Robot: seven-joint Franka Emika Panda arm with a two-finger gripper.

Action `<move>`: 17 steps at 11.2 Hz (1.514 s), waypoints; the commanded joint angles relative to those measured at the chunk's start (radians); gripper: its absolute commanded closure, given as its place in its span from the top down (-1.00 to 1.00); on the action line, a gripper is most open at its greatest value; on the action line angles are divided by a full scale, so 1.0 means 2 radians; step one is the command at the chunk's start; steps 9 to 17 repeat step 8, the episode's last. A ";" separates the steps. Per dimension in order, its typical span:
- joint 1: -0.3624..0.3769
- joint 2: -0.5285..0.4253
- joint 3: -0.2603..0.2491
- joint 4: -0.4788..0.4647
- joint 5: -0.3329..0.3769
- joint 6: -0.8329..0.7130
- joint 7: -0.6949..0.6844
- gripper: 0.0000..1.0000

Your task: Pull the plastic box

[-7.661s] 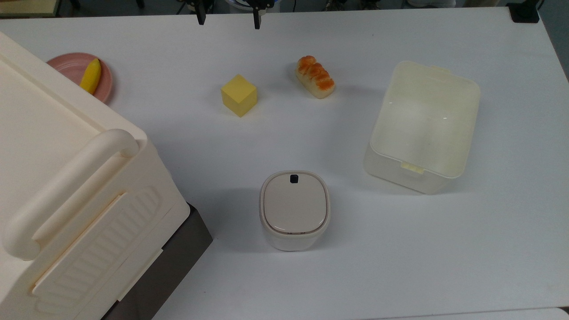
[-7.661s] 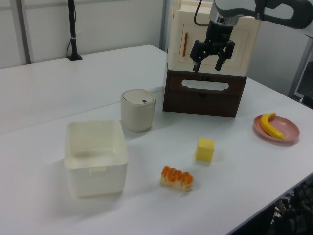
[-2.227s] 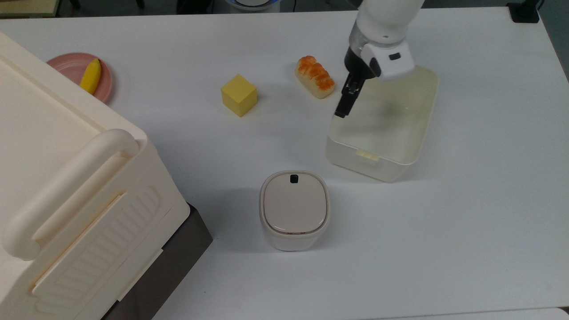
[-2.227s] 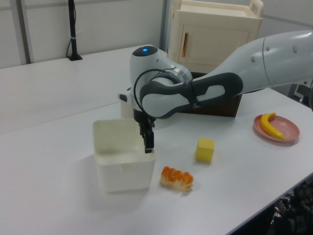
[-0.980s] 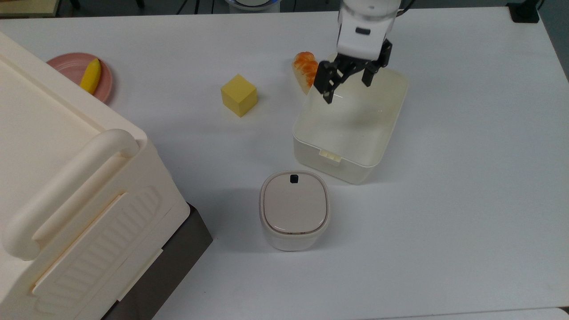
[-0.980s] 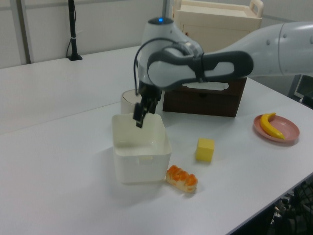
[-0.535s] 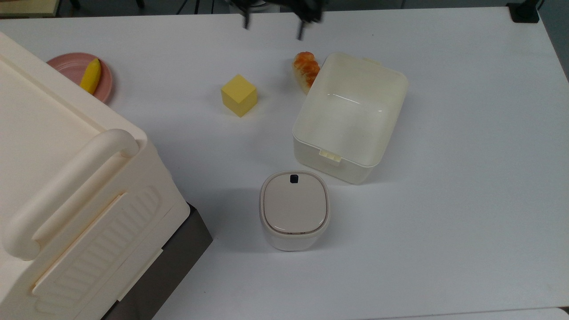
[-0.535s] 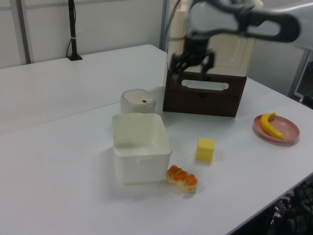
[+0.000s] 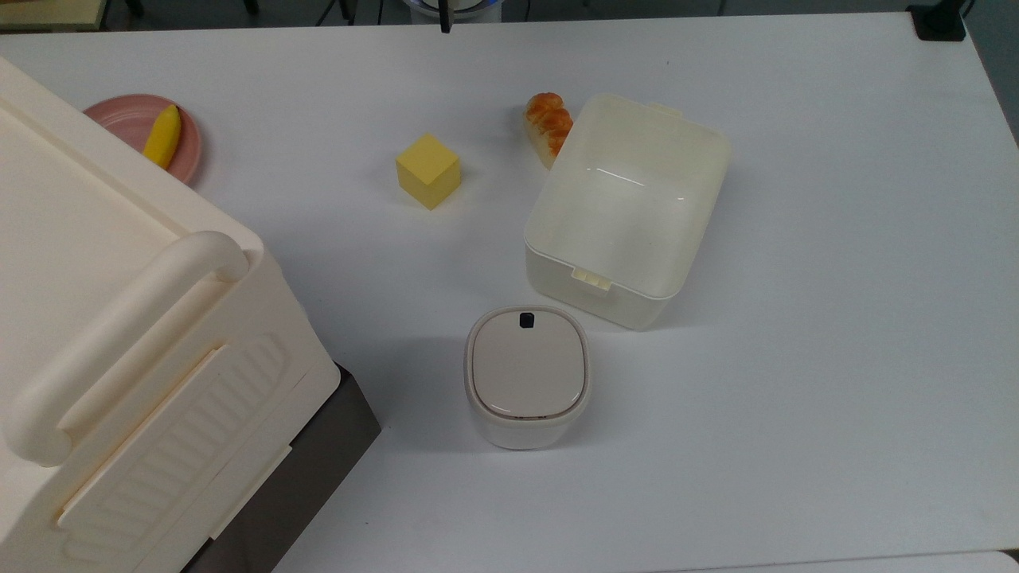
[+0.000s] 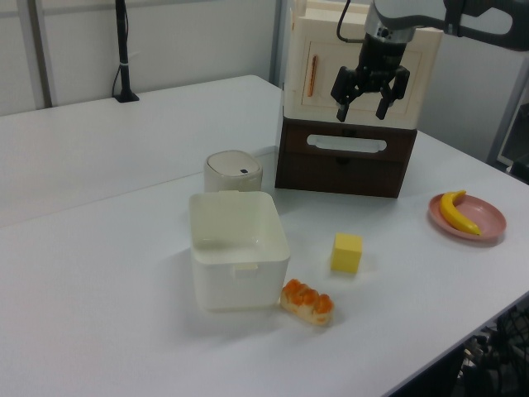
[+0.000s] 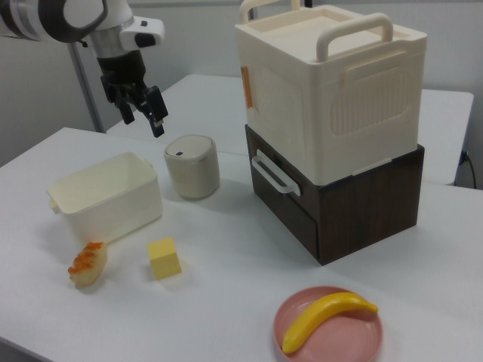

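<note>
The plastic box (image 9: 593,296) is a milky translucent tub, open on top and with nothing in it, standing right of centre in the top view. It also shows in the left view (image 10: 238,285) and the right view (image 11: 113,213). My gripper (image 10: 361,114) hangs open and holds nothing. It is high above the table and well away from the box, in front of the cream bin in the left view. In the right view the gripper (image 11: 142,119) is up and to the left of the small lidded bin. One dark fingertip (image 9: 444,24) pokes in at the top view's upper edge.
A bread roll (image 9: 548,127) lies against the box's far left corner. A yellow cube (image 9: 428,169) sits to the top view's left of it. A small beige-lidded bin (image 9: 527,374) stands just in front of the box. The large cream bin (image 9: 119,358) and the pink plate (image 9: 187,151) with a banana are at the left.
The gripper has lifted out of the box and gone up and away toward the top view's upper edge. Before that, the box slid toward the top view's left against the bread roll.
</note>
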State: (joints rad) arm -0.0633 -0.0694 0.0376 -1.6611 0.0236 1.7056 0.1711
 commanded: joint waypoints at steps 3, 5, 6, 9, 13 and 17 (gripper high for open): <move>0.000 0.003 -0.008 -0.002 0.019 -0.005 -0.010 1.00; 0.016 0.003 -0.034 -0.002 0.021 -0.004 -0.013 1.00; 0.019 0.003 -0.037 -0.002 0.022 -0.004 -0.016 1.00; 0.019 0.007 -0.037 -0.002 0.022 -0.005 -0.016 1.00; 0.019 0.007 -0.037 -0.002 0.022 -0.005 -0.016 1.00; 0.019 0.007 -0.037 -0.002 0.022 -0.005 -0.016 1.00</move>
